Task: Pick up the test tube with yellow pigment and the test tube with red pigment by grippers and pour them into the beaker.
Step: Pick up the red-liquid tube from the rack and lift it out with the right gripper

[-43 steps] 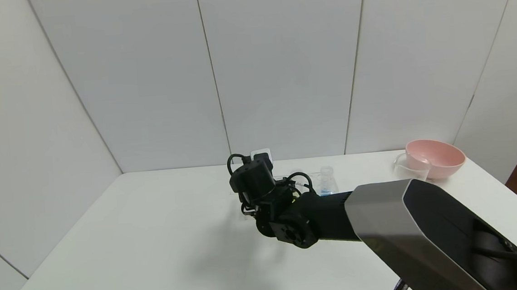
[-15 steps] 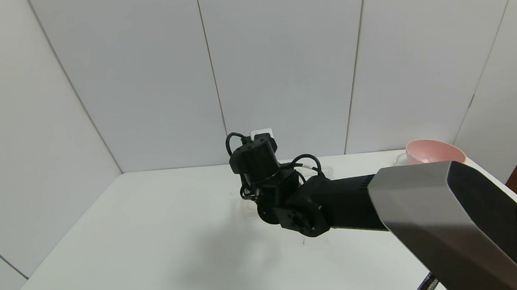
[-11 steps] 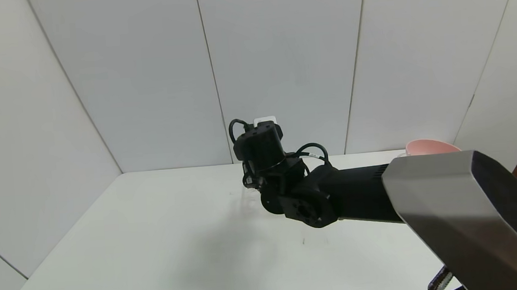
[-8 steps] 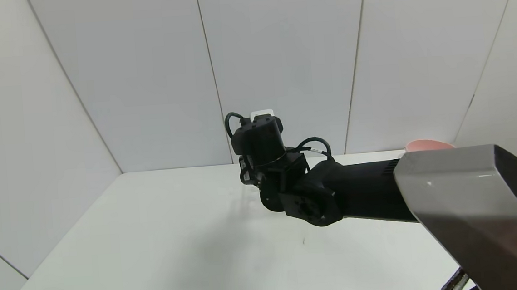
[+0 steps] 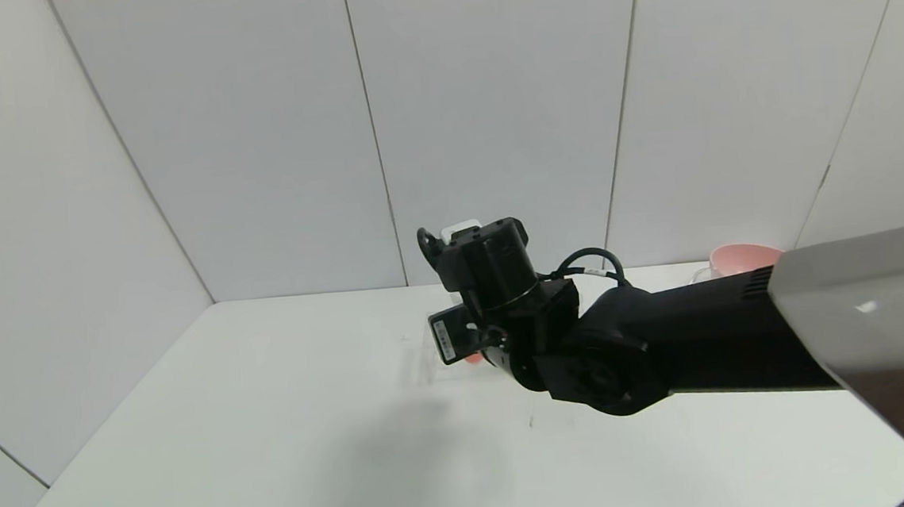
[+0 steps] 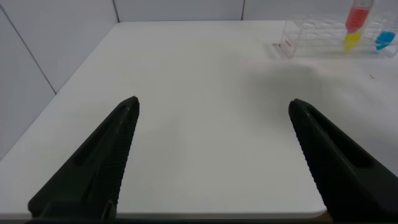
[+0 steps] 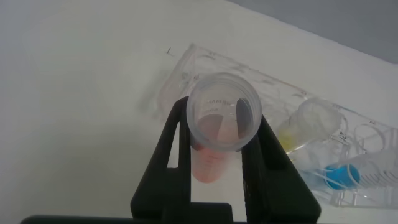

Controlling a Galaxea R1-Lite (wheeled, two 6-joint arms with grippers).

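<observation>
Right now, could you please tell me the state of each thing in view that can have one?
Red test tube: upright, open-mouthed, lifted above the rack, clamped in the right tool.
Right tool: shut on the red test tube.
Yellow test tube: standing in the rack.
Blue test tube: standing in the rack.
Left tool: open, empty, away from the rack.
Pink bowl: upright, mostly hidden behind the right arm.
</observation>
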